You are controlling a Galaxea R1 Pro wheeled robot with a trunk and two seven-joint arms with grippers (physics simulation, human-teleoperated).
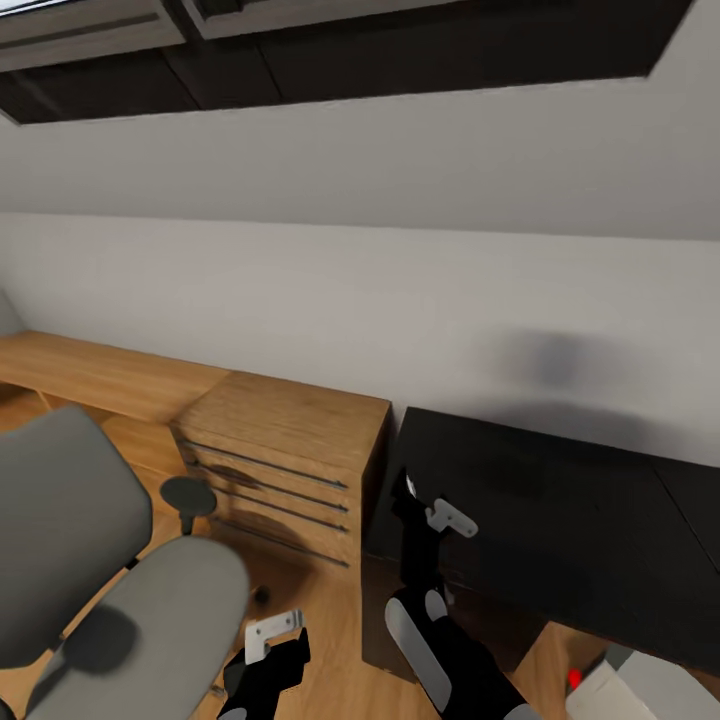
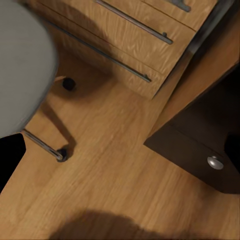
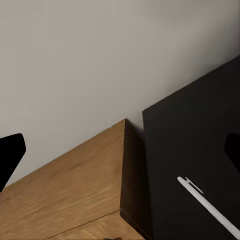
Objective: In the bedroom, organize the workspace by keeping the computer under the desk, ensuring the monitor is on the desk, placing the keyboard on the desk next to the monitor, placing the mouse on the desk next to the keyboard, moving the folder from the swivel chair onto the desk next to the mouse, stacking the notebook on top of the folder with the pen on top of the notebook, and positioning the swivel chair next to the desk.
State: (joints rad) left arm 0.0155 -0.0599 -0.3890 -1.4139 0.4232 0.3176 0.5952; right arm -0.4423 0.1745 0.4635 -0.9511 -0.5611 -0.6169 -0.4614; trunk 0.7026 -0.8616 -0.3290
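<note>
Desk [image 1: 560, 500] sits at my 2 o'clock with one wooden drawer unit [image 1: 285, 460] butted against its end, and the one swivel chair [image 1: 110, 560] is at 10 o'clock, seat bare, probably parked for pushing in later. I see one pen [image 3: 207, 206] lying flat on the black top, maybe waiting for the notebook. Left arm looks held low, right arm reaches out over the black top; left gripper [image 1: 268, 640] and right gripper [image 1: 440, 515] carry nothing, though I can't tell their finger spacing.

Grey cloth swivel chair [image 1: 70, 530], grained wood drawer unit [image 1: 285, 465] with metal handles, smooth black desk [image 1: 560, 520].
</note>
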